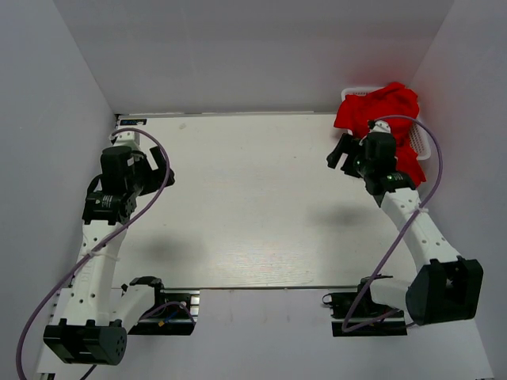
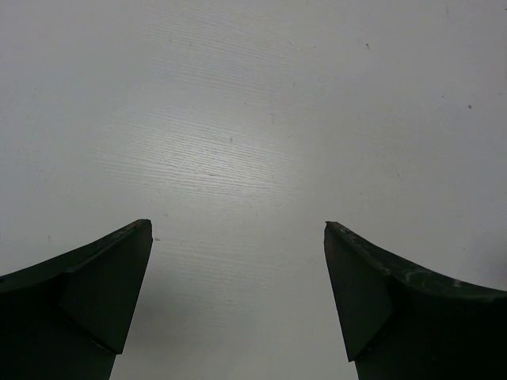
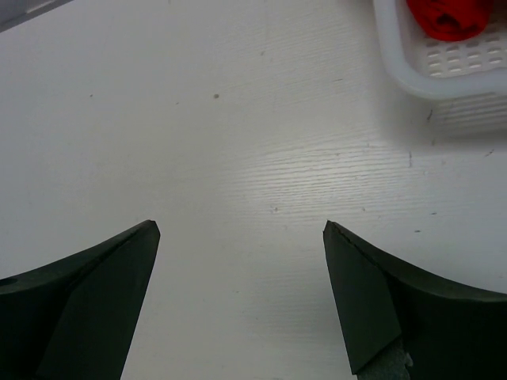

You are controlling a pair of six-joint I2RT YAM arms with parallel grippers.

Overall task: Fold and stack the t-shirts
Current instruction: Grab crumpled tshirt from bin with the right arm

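Note:
Bright red t-shirts [image 1: 379, 111] lie heaped in a white lattice basket [image 1: 428, 147] at the table's far right corner. A bit of red cloth [image 3: 448, 17] shows in the basket [image 3: 444, 67] at the top right of the right wrist view. My right gripper [image 1: 342, 150] is open and empty over the table just left of the basket; it also shows in the right wrist view [image 3: 242, 229]. My left gripper [image 1: 162, 165] is open and empty over bare table at the far left; it also shows in the left wrist view [image 2: 238, 228].
The white table [image 1: 253, 198] is boxed in by white walls at the back and on both sides. Purple cables loop along both arms. The arm bases stand at the near edge.

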